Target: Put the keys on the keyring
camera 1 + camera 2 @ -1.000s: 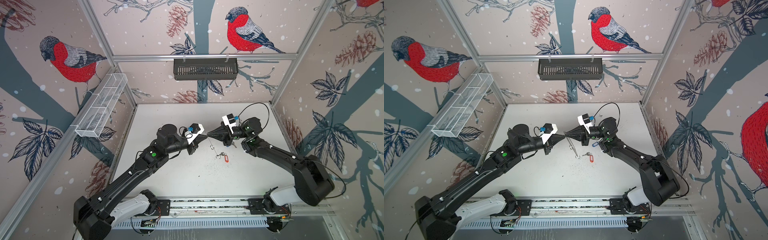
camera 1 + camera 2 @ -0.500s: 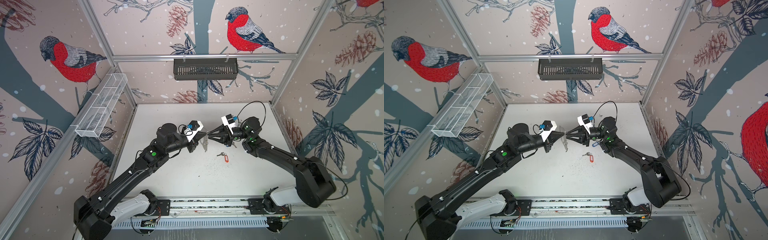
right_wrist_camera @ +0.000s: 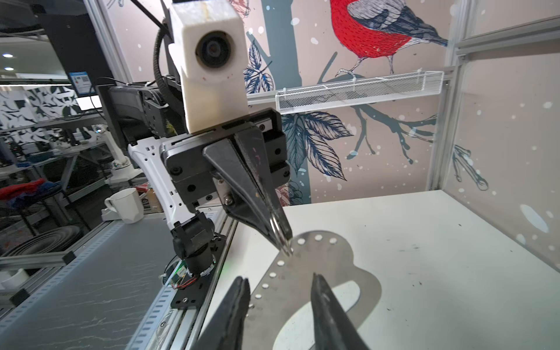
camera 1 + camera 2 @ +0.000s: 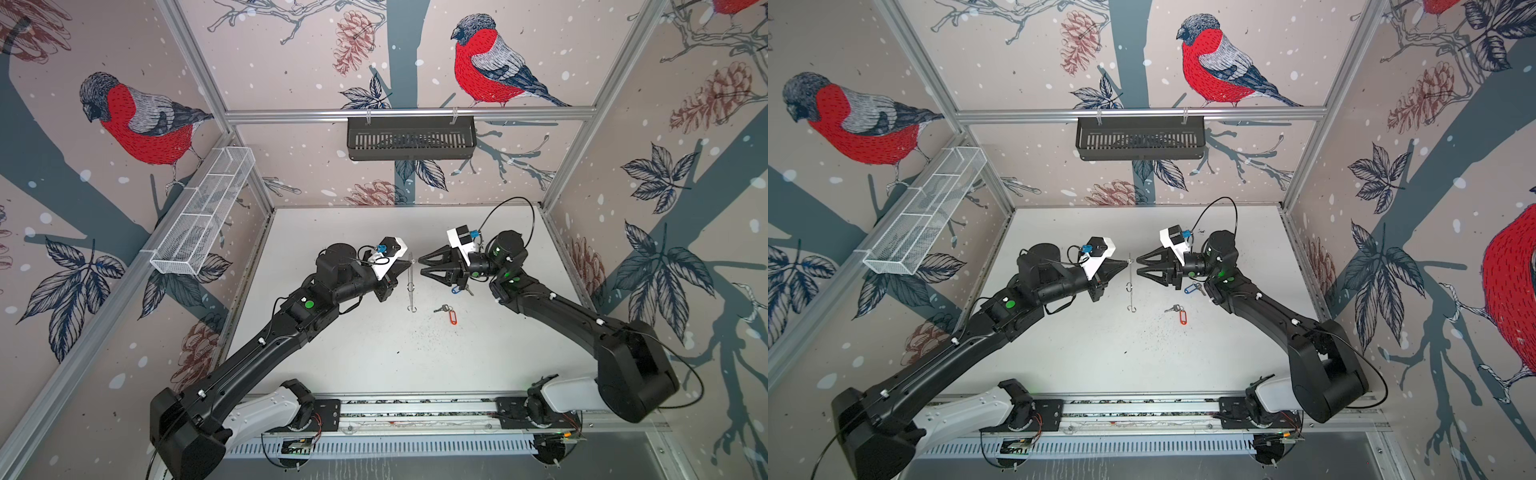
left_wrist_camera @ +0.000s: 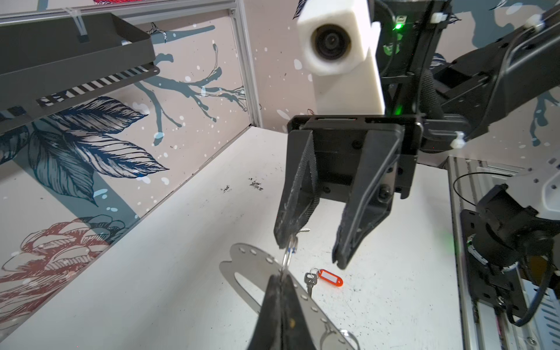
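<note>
1. The left tool (image 4: 407,263) is clamped shut on the top edge of the keyring (image 4: 411,286), a grey plate hanging edge-on above the counter (image 4: 374,353).
2. The right tool (image 4: 420,266) faces it with jaws partly open, gripping nothing.
3. The red-tagged key (image 4: 451,314) lies on the counter, and the blue-tagged key (image 4: 457,289) lies beneath the right arm.

Bright, diffuse, even light
Faint shadows lie on the white table (image 4: 374,353); both top views bow at their edges, wrist views go soft up close.
</note>
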`<action>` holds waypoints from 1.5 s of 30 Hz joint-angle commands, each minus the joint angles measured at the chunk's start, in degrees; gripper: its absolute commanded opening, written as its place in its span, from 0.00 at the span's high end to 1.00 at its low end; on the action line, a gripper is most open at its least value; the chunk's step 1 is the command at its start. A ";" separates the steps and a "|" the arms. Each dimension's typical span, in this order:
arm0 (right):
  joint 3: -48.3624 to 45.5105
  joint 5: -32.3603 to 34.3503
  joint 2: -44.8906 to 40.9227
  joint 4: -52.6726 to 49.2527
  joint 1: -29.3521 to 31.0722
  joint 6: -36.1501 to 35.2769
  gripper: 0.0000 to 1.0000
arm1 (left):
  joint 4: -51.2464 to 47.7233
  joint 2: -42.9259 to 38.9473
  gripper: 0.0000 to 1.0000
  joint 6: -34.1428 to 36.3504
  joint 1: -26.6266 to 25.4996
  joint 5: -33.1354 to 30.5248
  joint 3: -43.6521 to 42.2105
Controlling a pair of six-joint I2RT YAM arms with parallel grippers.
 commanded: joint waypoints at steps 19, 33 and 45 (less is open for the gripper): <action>-2.17 21.64 -2.13 -15.51 0.49 -8.28 0.56 | 7.82 3.26 1.00 -9.99 -0.40 -12.74 -4.28; -15.05 55.58 -10.77 -27.78 1.79 3.70 0.56 | 15.83 1.67 1.00 -13.51 -2.32 -21.11 -10.93; -18.54 68.57 -8.13 -34.10 -1.10 12.11 0.58 | 17.37 4.51 1.00 -13.60 -2.49 -19.95 -9.44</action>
